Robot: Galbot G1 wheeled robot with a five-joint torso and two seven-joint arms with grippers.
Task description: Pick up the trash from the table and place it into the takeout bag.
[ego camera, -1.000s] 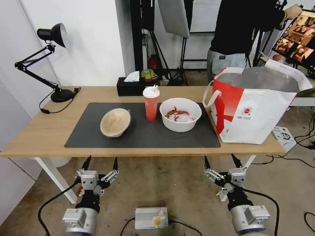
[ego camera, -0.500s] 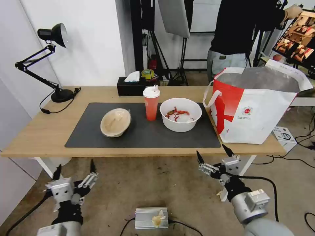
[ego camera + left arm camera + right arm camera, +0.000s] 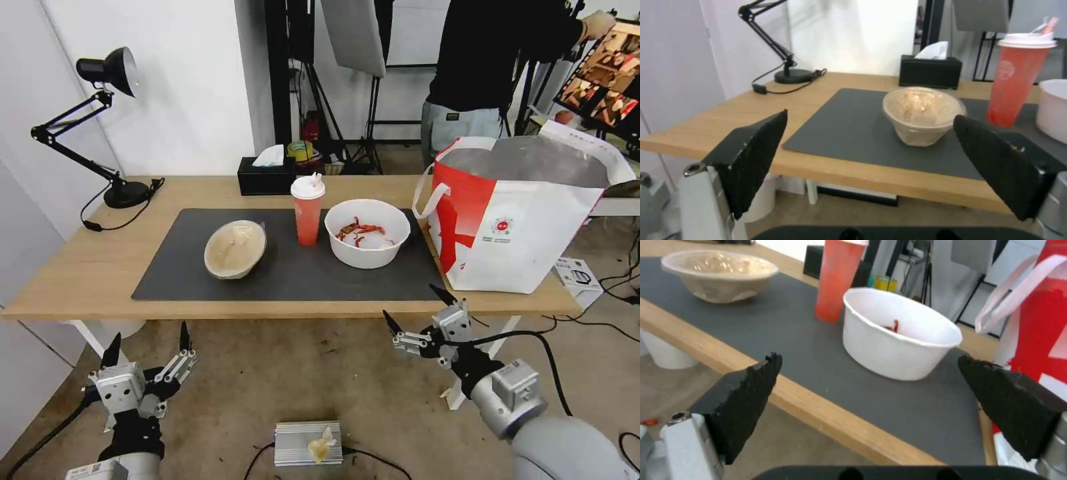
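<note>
Behind the takeout bag (image 3: 527,220), the table (image 3: 93,267) edge is hidden

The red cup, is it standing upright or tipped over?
Upright: the red cup stands on the dark mat, white lid on top.

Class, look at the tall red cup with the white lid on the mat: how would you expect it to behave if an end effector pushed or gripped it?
The red cup is tall and narrow, so a push near its white lid would probably tip it. Its thin disposable-looking wall may dent under a firm squeeze. How full it is cannot be seen, so its weight is uncertain.
</note>
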